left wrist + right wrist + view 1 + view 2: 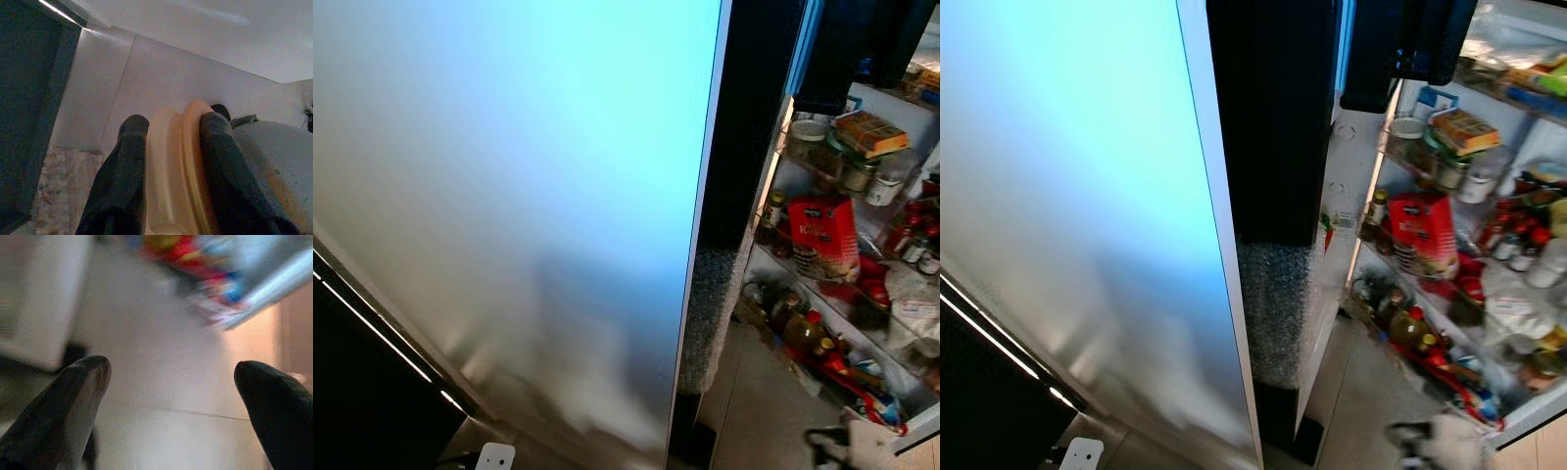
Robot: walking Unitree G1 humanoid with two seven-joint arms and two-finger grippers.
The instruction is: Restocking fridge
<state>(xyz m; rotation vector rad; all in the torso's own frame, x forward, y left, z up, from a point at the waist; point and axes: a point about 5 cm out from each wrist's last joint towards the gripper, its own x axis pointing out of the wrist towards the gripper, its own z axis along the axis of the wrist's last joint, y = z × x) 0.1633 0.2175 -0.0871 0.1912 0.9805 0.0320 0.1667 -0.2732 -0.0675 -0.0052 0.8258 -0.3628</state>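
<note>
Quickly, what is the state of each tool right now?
Left tool: closed on a pale orange object; I cannot tell what it is.
Right tool: open, holding nothing.

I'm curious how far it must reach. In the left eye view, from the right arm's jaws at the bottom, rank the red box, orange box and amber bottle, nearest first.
1. Amber bottle, lowest shelf, just above the jaws.
2. Red box, middle shelf.
3. Orange box, next shelf up, farthest up.
</note>
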